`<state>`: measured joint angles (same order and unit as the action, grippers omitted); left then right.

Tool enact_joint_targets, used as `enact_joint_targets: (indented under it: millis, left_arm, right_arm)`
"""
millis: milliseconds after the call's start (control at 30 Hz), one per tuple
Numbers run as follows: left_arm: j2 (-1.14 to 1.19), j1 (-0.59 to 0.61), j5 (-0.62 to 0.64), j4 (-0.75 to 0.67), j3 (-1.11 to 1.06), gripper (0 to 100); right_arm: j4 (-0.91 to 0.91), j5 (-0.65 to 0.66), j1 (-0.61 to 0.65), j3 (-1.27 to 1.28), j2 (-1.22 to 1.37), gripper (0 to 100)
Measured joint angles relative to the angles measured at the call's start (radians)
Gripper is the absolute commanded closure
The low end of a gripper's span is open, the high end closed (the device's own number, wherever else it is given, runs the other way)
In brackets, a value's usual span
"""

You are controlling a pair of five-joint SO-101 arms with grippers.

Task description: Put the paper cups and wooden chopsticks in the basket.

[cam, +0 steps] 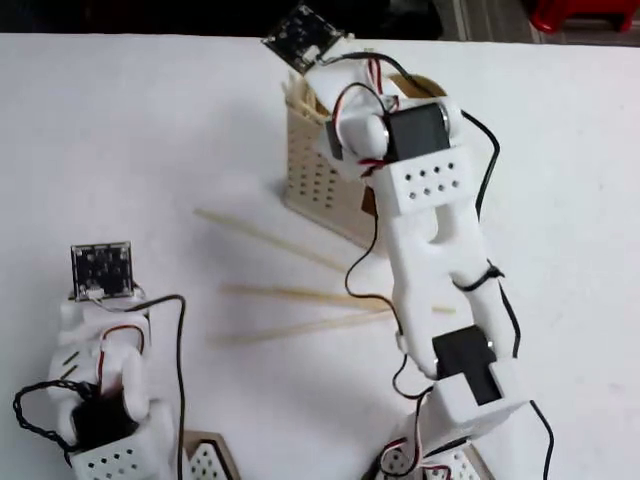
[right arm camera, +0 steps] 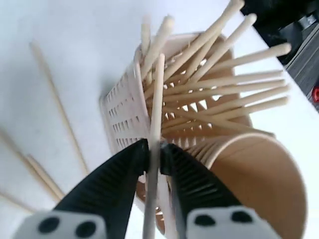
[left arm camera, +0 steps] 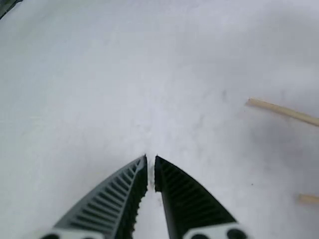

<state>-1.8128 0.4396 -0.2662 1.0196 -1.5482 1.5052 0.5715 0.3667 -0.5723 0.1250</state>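
Risk: my right end effector (right arm camera: 154, 149) pinches one chopstick (right arm camera: 158, 94) over the crowded basket (right arm camera: 119, 117). If released here, it may snag the packed sticks (right arm camera: 224, 84) and tip out. I find the left end effector (left arm camera: 150, 160) pressed together above the table (left arm camera: 99, 74).

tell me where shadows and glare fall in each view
High view: the table glares bright white, with faint shadows along the loose chopsticks. Left wrist view: even light, a soft shadow under one chopstick. Right wrist view: the basket shades the table beside it.
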Motion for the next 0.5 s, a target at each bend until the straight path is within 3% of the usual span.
enact_joint_targets:
  millis: [500]
  left_arm:
    - [0.0, 0.0, 0.0, 0.0, 0.0, 95]
  right_arm:
    - [0.055, -0.043, 0.048, -0.064, -0.012, 85.4]
